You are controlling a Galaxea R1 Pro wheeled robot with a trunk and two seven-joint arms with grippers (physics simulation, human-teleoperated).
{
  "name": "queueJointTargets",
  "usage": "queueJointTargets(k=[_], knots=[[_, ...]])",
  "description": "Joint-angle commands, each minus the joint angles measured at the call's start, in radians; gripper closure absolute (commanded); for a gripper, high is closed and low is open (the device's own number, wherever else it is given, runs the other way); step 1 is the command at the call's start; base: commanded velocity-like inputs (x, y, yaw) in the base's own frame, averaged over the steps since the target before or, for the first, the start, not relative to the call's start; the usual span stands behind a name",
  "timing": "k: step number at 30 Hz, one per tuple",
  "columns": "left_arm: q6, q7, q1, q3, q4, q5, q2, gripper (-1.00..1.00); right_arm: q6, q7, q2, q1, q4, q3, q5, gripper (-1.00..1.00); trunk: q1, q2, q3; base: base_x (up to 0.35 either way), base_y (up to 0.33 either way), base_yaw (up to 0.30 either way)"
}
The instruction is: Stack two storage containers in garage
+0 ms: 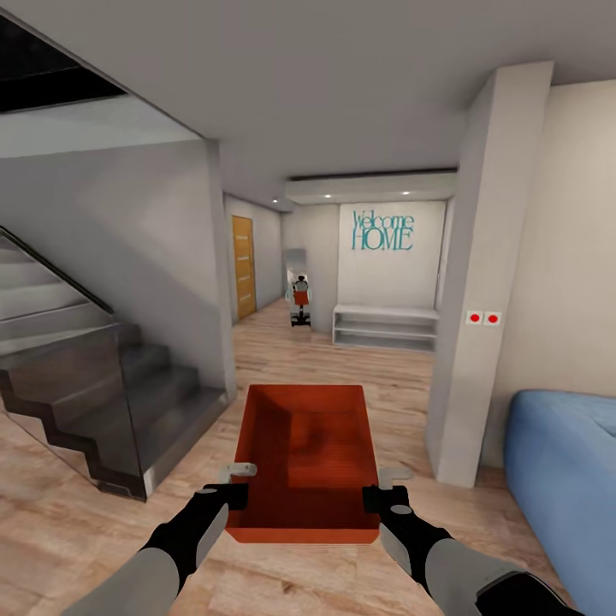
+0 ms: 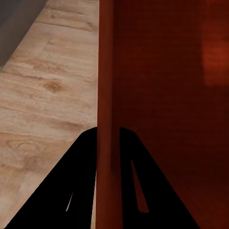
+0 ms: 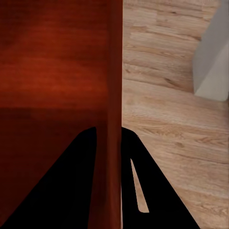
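Observation:
An orange-red open-topped storage container [image 1: 304, 453] hangs in front of me above the living room's light wood plank floor [image 1: 376, 376]. My left gripper [image 1: 233, 484] is shut on its left wall [image 2: 106, 71], one finger inside and one outside. On the opposite wall [image 3: 112, 71] my right gripper [image 1: 385, 484] is shut the same way. In the left wrist view the left gripper [image 2: 107, 138] straddles the thin rim; the right gripper [image 3: 109, 136] does likewise in the right wrist view. The garage is out of view.
A dark staircase with a glass railing [image 1: 85, 385] rises at the left. A white pillar [image 1: 479, 299] and a blue sofa [image 1: 565, 479] stand at the right. Ahead, a corridor leads past an orange wooden door [image 1: 244, 265] to a low white shelf [image 1: 385, 327].

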Motion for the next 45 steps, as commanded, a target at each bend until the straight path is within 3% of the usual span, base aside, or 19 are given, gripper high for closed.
queueJointTargets(k=[1,45], knots=[[0.006,0.013,-0.001,0.071,-0.004,0.004,0.025,1.0,-0.003,0.002,0.0,0.0,0.0,-0.005,-0.01,1.0,0.001,0.0,0.0,0.323,0.0,0.0],[0.007,0.013,-0.001,0.07,-0.003,0.004,0.024,1.0,-0.003,0.003,0.0,0.0,0.0,-0.005,-0.01,1.0,0.001,0.0,0.0,0.323,0.0,-0.028]])
